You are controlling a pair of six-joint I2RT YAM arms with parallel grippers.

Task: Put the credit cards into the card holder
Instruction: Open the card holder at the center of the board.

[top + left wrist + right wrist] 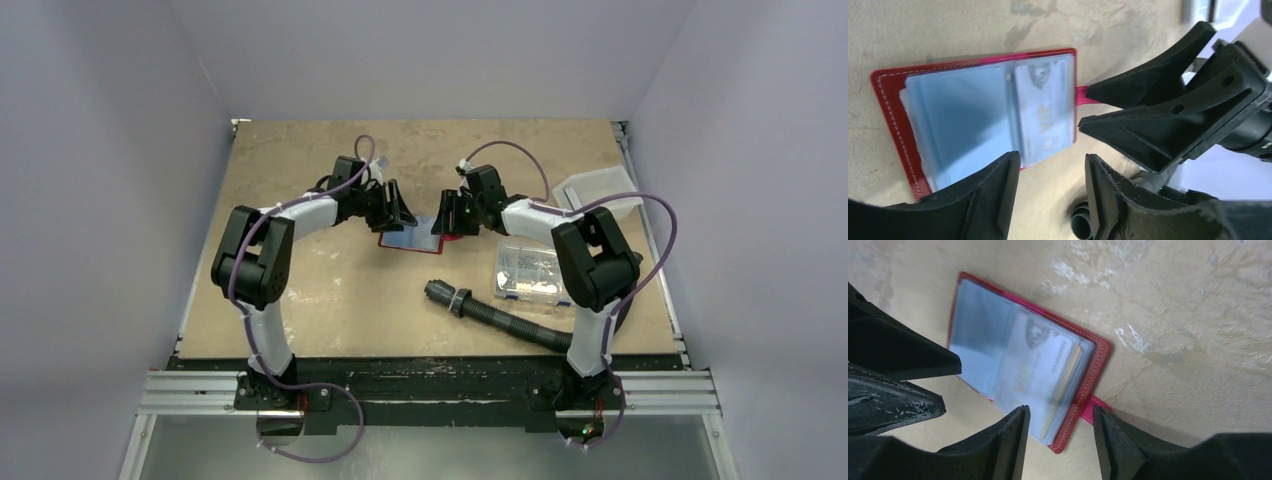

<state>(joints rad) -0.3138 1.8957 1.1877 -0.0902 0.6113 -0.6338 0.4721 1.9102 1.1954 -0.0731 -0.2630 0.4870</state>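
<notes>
The tan desk (330, 300) carries the card holder (410, 241), lying open and flat. A pale credit card (1043, 110) sits inside the holder at the end that bears the tab (1082, 93). The left hand (398, 208) and the right hand (447, 215) hang just above the holder — jaws parted, gripping nothing. The holder's long axis runs hand to hand; the right hand is nearer the tab.

Tan table (330, 310): card holder (408, 240), hose (500, 318), box (528, 272)
</notes>
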